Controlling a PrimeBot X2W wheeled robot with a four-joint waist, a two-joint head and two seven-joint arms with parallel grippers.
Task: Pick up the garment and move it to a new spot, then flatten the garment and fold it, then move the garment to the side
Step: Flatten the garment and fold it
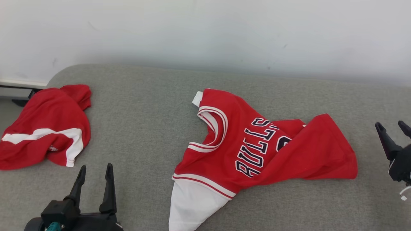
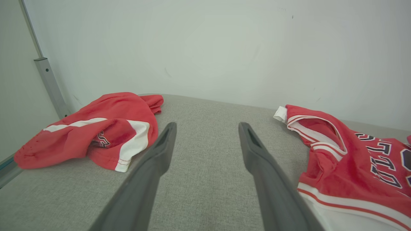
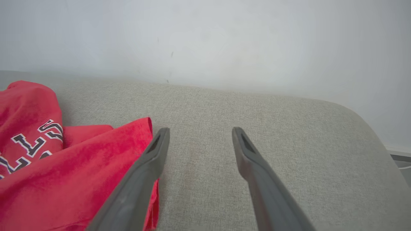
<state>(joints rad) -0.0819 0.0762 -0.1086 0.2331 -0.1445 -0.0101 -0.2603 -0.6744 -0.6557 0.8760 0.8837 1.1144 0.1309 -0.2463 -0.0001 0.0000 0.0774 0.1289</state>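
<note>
Claws sit nearest the head camera, both with fingers spread wide and nothing between them. The left claw [image 1: 96, 166] is low over the grey tabletop [image 1: 141, 128], and the right claw [image 1: 391, 124] is at the view's right edge, which cuts part of it off.

The red jersey [image 1: 257, 150], which I take to be the task's garment, lies crumpled on the tabletop between the two. It is to the right of the left claw and to the left of the right claw. Its long axis runs across from one claw toward the other, with neck and armholes at the left claw's end and the hem at the right claw's end.

The right claw looks the nearer. In its wrist view the hem edge lies just beside its left finger, perhaps under it. A stretch of bare tabletop separates the left claw from the armhole trim. Flattening probably calls for the right claw to take the hem and the left claw to reach rightward for a shoulder.

The hem end is folded over the chest and hides most of the number under the lettering. A white panel [image 1: 192, 202] pokes out below the near armhole and is cut off by the view's bottom edge. I cannot tell whether it belongs to the jersey.

Beyond the left claw and to its left, well apart from the jersey, a second red garment [image 1: 45, 128] with a white stripe lies bunched. A pale wall [image 1: 205, 32] stands behind everything.
</note>
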